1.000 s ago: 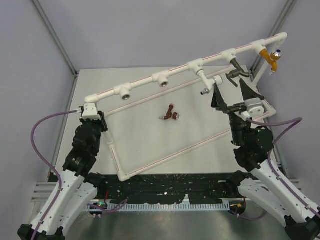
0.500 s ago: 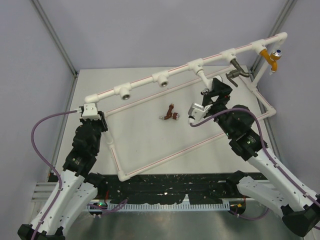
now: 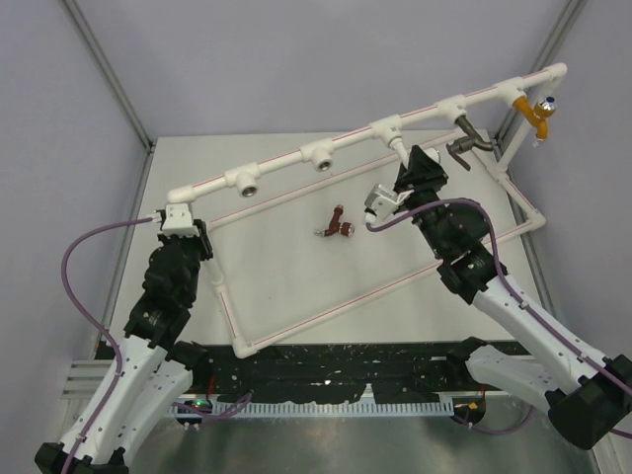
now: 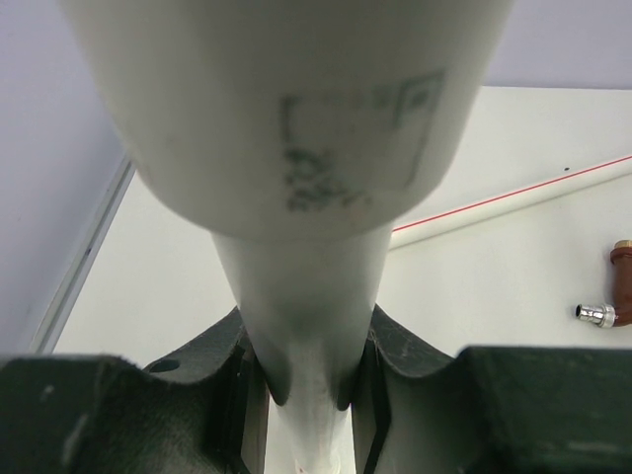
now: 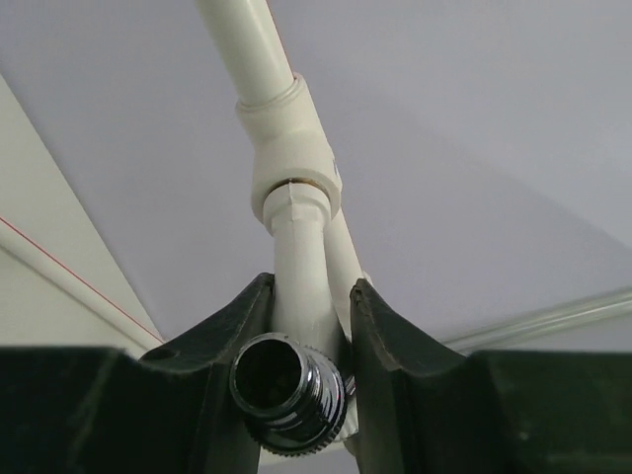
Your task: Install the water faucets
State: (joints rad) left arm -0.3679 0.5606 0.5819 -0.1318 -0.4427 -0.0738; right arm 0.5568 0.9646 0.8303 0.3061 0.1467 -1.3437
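A white faucet [image 5: 299, 259] with a chrome threaded spout [image 5: 289, 392] hangs from a tee socket [image 5: 292, 163] of the raised white pipe [image 3: 296, 156]. My right gripper [image 3: 419, 166] [image 5: 308, 288] is shut on this faucet's body, one finger on each side. The reddish-brown faucet [image 3: 338, 225] [image 4: 622, 284] lies loose on the table inside the pipe frame. My left gripper [image 3: 184, 223] [image 4: 308, 341] is shut on the frame's white pipe [image 4: 306, 296] just below the corner elbow [image 4: 296, 109].
A dark grey tap [image 3: 466, 144] and an orange tap [image 3: 538, 117] sit in the sockets further right. Two open tee sockets [image 3: 245, 183] [image 3: 321, 158] face forward on the left part of the pipe. The frame's lower bars [image 3: 326, 308] cross the table.
My right arm swung left from the frame's right side to the white faucet, and its jaws went from wide open to shut on it. The left arm has not moved.
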